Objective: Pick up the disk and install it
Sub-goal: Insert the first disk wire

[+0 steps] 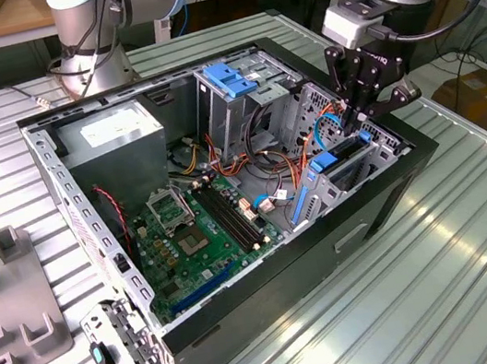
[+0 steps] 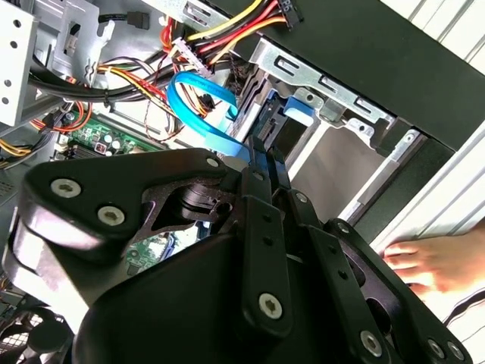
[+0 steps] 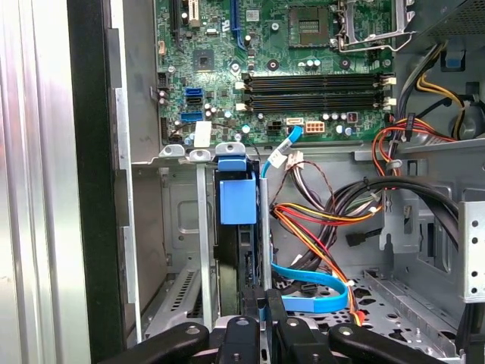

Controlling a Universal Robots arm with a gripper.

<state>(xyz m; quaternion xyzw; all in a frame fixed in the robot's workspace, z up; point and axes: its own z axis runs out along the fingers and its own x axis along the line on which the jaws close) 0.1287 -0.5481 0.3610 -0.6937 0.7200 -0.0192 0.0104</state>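
Hand: your gripper (image 1: 357, 121) was clenched on the plug end of the blue cable | Disk: on edge, seated in the corner bay (image 3: 182, 227) of the case (image 1: 269, 280) | Care: you needed rails square, a straight push, cables (image 3: 333, 212) clear.

Bright, even overhead light. Glare whitens the ribbed table (image 1: 465, 248) at four o'clock in the exterior view; the computer case (image 1: 271, 291) holds soft shadows inside.

Exterior view above open case (image 1: 330, 252); both wrist views close behind pincer (image 3: 262, 302), inside it.
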